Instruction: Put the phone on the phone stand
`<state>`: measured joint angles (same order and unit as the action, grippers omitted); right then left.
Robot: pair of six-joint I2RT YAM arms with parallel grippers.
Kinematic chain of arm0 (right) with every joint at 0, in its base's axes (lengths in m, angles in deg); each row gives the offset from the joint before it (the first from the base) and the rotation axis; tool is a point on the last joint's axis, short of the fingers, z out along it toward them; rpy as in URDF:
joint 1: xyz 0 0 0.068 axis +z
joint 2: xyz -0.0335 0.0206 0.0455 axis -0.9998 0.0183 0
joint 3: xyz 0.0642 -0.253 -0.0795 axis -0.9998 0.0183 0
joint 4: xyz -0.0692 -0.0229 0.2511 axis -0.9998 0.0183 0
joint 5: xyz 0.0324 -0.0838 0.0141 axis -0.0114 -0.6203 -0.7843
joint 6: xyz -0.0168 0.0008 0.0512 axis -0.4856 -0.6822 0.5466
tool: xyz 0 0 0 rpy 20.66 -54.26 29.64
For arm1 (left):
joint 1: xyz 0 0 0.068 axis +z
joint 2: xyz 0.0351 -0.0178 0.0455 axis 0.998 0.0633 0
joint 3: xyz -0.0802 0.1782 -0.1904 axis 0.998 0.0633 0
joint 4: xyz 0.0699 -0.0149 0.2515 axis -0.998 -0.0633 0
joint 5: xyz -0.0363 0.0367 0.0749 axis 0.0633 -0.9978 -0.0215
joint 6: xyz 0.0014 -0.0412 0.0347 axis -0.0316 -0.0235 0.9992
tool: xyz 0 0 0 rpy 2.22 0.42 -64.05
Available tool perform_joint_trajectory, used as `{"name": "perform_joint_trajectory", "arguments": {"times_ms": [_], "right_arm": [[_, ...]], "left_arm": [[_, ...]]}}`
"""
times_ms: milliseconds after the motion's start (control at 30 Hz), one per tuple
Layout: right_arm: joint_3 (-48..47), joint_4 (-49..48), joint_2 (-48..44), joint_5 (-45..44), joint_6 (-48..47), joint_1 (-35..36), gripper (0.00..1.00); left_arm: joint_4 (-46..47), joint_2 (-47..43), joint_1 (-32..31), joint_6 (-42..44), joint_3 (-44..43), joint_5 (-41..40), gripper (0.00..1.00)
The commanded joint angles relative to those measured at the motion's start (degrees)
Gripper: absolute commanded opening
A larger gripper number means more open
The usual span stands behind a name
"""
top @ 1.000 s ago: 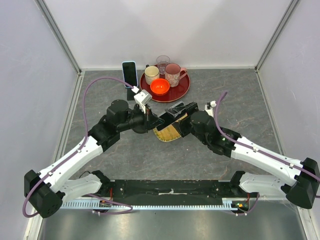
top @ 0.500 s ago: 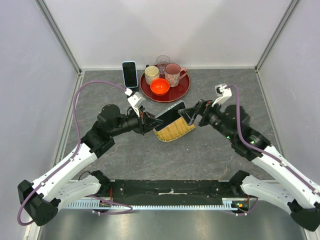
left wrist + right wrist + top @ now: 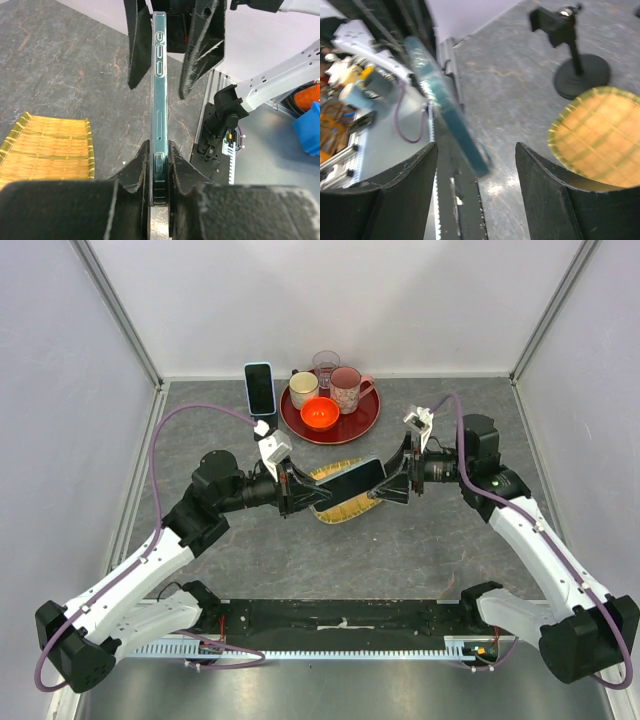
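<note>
Fingers: left gripper clamped on phone end; right gripper spread, flanking the other end.
Phone: on edge, above mat.
Blurred: phone, right wrist view.
Count: one mat, three cups behind it.

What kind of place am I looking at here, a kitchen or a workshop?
Most likely a robotics lab test cell: a left arm and right arm bolted to a grey table, boxed in by plain white panels, with household props set out, like a red tray of cups.
</note>
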<state>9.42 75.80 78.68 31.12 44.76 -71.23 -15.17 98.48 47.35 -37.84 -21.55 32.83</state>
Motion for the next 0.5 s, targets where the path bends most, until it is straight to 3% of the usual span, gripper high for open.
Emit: {"name": "perform_joint_trajectory", "arguments": {"times_ms": [0, 67, 100, 167, 200, 233, 300, 467], "right_arm": [[2.13, -18.57, -2.6, 15.97, 8.96, 0.3, 0.7], [5.46, -24.54, -5.66, 13.96, 13.44, 0.48, 0.71], [7.48, -37.11, -6.56, 12.38, 24.6, 0.65, 0.71], [14.07, -51.05, -7.7, 7.37, 35.73, 1.27, 0.69], [16.09, -62.78, -7.79, 5.44, 40.14, 1.79, 0.67], [19.59, -67.25, -7.8, -0.06, 46.28, 2.67, 0.66], [22.6, -76.74, -7.01, -4.84, 49.75, 4.77, 0.66], [24.02, -79.77, -4.37, -18.8, 47.84, 14.97, 0.64]], "left_arm": [[7.84, -1.62, -0.26, -1.45, -0.11, 4.21, 0.02], [8.19, -1.54, -0.26, -1.8, -0.02, 4.13, 0.02], [8.8, -1.62, -0.26, -2.5, 0.24, 3.95, 0.02], [10.64, -2.06, -0.26, -3.91, 1.46, 3.78, 0.02], [14.22, -2.41, -0.26, -5.92, 2.26, 4.12, 0.02], [16.09, -3.37, -0.26, -7.07, 3.14, 4.13, 0.02], [19.69, -4.08, -0.09, -9.96, 5.51, 4.04, 0.02], [28.57, -5.4, 0.53, -15.16, 9.63, 1.23, 0.02]]}}
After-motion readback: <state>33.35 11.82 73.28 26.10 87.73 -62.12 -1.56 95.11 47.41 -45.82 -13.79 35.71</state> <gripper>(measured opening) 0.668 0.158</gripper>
